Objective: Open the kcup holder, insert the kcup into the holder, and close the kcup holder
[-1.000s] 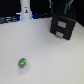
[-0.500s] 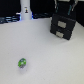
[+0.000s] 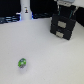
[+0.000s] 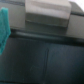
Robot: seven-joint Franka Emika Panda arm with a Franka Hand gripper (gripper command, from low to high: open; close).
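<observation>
A blurred exterior view shows a pale tabletop (image 3: 45,50); nearest the camera, toward the exterior view's left, lies the kcup (image 3: 22,63), a tiny green pod with bluish and pale specks, resting alone on the surface and well apart from everything else; farther back, at the exterior view's right, stands the kcup holder (image 3: 64,26), a black boxy drawer unit with grey rectangular front panels, its drawers appearing shut; the gripper (image 3: 66,10) sits right above the top of the holder, and whether it touches the box cannot be told; its fingers are too blurred to say whether they are apart or together; at the far left of the exterior view stands a white bottle-shaped object (image 3: 25,12) with a black mark, near the back edge; the wrist view is a smear of dark surfaces with a pale grey block and a teal shape at one edge, most likely the holder seen very close; judging from this, the opening step is in hand and the pod is untouched; the risks seem these: the holder may slide or tip if the arm pulls a drawer without the box being braced; the fingers may slip off the smooth panel; later, the small round pod may roll away when pinched off centre.
</observation>
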